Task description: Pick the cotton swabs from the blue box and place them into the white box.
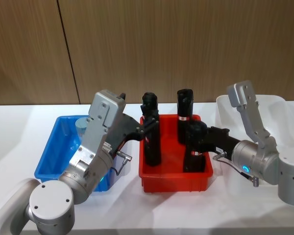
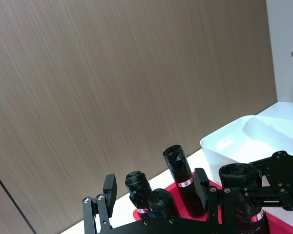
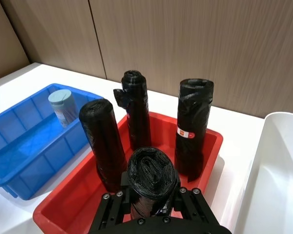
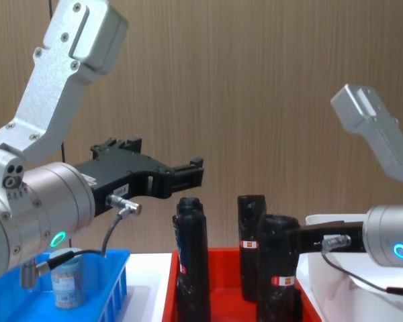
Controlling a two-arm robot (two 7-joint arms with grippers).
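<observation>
Four tall black rolls (image 3: pixel 136 114) are standing in the red crate (image 1: pixel 174 182), blocking passage between the blue box (image 1: pixel 54 149) and the white box (image 1: pixel 274 105); space above them is lying open.

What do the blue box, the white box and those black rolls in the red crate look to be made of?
Blue box: moulded plastic, slightly shiny, with ribbed walls. White box: glossy smooth plastic, judging by soft highlights. Black rolls: probably rolled thin plastic film, crinkled and faintly shiny, with paper-like red labels. Red crate: plastic as well.
</observation>
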